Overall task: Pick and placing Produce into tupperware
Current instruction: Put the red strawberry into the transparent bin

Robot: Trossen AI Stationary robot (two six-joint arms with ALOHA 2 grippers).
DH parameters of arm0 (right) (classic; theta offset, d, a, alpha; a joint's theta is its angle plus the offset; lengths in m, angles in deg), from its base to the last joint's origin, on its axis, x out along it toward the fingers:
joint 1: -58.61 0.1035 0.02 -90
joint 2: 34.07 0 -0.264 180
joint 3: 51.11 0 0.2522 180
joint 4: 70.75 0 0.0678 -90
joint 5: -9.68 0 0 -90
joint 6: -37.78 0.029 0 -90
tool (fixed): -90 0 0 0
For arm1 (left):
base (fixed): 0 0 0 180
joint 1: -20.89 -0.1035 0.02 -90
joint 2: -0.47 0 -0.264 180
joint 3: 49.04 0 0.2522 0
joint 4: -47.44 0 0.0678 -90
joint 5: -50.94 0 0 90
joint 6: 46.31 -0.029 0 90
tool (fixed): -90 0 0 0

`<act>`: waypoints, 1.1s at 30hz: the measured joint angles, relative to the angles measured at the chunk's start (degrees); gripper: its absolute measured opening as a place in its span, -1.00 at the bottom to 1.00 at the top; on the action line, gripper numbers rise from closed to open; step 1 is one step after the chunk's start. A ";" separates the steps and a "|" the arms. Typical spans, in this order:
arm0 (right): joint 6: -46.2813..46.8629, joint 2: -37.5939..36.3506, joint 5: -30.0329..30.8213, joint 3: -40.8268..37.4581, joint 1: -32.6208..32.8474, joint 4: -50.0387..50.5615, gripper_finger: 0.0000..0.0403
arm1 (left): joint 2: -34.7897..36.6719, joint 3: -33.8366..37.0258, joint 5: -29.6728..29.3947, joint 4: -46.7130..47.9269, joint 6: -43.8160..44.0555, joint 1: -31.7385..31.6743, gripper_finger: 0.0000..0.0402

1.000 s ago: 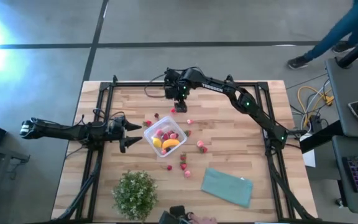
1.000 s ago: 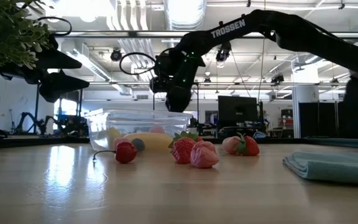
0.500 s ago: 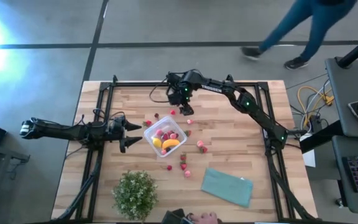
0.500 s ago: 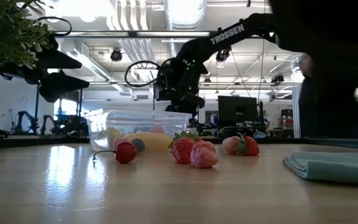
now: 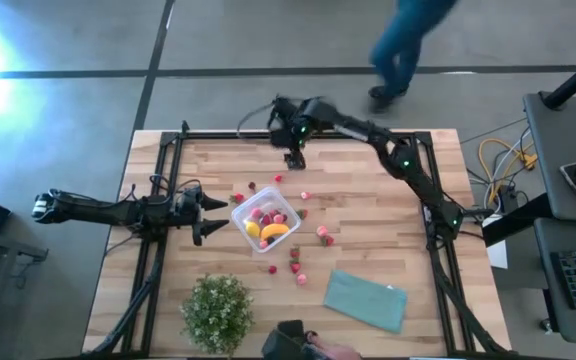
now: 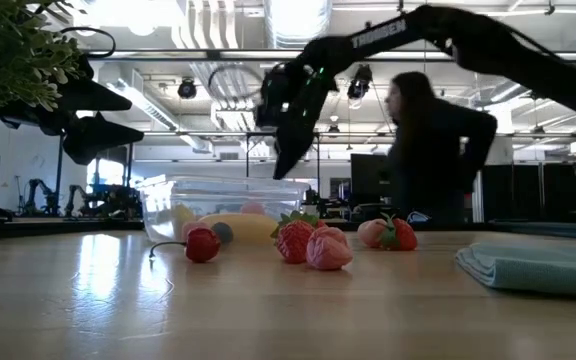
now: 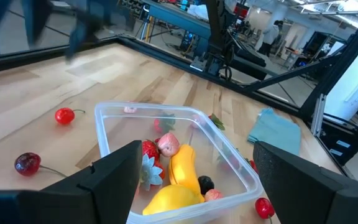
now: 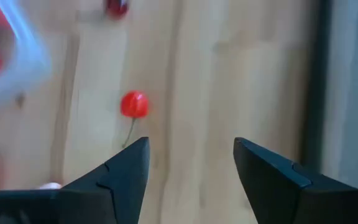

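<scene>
The clear tupperware [image 5: 266, 222] [image 6: 223, 195] [image 7: 113, 112] stands mid-table and holds a yellow banana [image 7: 182, 165], a round yellow fruit [image 7: 166, 200] and strawberries [image 7: 166, 144]. More red and pink fruits lie loose around it [image 5: 323, 235] [image 5: 295, 262] [image 6: 313, 245]. My left gripper [image 5: 223, 215] [image 7: 196, 152] hovers open just left of the tupperware, facing it. My right gripper [image 5: 293, 160] [image 6: 286, 165] [image 8: 190, 143] is open, raised above the far side of the table. A red stemmed cherry [image 8: 134, 104] [image 5: 278, 178] lies on the wood before it.
A green potted plant [image 5: 216, 312] stands at the near edge, and a folded teal cloth [image 5: 366, 298] lies near-right. Two cherries [image 7: 64, 116] [image 7: 28, 163] lie beyond the tupperware. Black frame rails [image 5: 168, 160] border the table. A person [image 5: 408, 40] [image 6: 433, 150] walks beyond the far edge.
My right gripper has risen, tipped and drawn back toward the table's far edge, staying open. The person behind the table has walked from right to left. The left arm and the fruits have kept still.
</scene>
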 joint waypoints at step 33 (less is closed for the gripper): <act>25.42 -15.16 -7.43 0.28 -3.15 2.94 0.12 | -0.04 -0.28 -7.55 -40.12 14.83 -0.14 0.46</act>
